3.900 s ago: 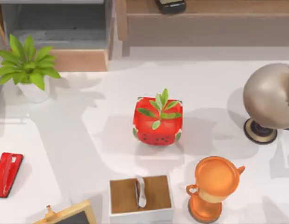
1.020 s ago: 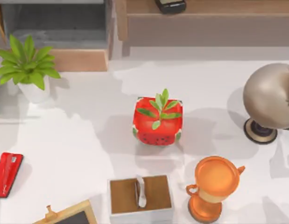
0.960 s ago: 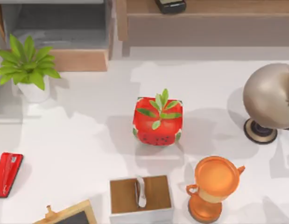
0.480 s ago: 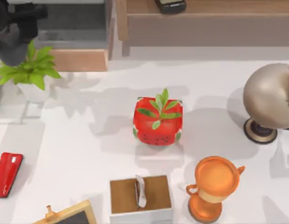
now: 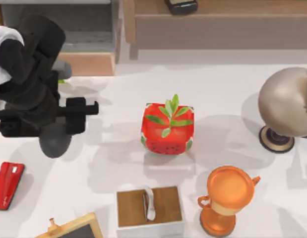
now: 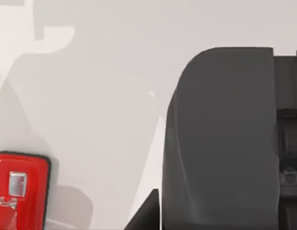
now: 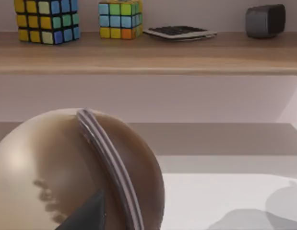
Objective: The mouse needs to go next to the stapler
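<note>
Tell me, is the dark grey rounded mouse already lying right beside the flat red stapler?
No: in the top view the dark grey rounded mouse hangs under the left gripper, apart from the flat red stapler near the table's left edge.

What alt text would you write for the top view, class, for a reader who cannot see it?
The left arm's gripper carries a dark grey mouse above the white table, up and right of the red stapler at the left edge. A strawberry planter sits mid-table.

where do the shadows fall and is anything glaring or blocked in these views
Top view: soft grey shadows across the white table, darkest under the left arm's mouse. Left wrist view: the mouse looms close, the stapler glints. Right wrist view: the globe blocks the foreground.
</note>
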`<state>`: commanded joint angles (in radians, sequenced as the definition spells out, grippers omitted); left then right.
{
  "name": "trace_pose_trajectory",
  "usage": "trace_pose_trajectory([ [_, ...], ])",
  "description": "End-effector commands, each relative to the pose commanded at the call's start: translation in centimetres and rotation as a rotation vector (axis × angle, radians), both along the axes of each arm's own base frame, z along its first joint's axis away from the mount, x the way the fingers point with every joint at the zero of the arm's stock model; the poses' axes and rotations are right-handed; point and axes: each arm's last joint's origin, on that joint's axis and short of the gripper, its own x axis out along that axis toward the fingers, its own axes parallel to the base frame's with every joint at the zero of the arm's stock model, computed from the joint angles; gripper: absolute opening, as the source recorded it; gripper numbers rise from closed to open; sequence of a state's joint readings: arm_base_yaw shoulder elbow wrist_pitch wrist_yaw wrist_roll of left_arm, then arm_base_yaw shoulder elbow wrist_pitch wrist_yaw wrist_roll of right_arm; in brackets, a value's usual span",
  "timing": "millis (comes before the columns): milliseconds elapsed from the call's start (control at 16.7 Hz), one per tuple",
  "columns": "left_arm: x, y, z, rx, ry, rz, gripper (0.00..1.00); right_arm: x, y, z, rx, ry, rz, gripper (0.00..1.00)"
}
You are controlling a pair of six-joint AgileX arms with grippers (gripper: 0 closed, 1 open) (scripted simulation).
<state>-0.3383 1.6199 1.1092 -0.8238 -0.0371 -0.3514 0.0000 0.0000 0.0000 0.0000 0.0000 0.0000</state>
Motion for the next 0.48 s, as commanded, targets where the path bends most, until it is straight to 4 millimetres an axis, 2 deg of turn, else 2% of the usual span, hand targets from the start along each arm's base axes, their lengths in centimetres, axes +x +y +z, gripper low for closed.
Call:
trace_pose_trajectory([
  [240,-3.1,-0.4,-4.0,0.036,0.106,-0.018,0.00,0.0,0.0,0.0,0.000,0.000,0.000,1.00],
  [480,-3.9,-0.4,-4.8,0.045,0.131,-0.020,0.00,0.0,0.0,0.0,0.000,0.000,0.000,1.00],
])
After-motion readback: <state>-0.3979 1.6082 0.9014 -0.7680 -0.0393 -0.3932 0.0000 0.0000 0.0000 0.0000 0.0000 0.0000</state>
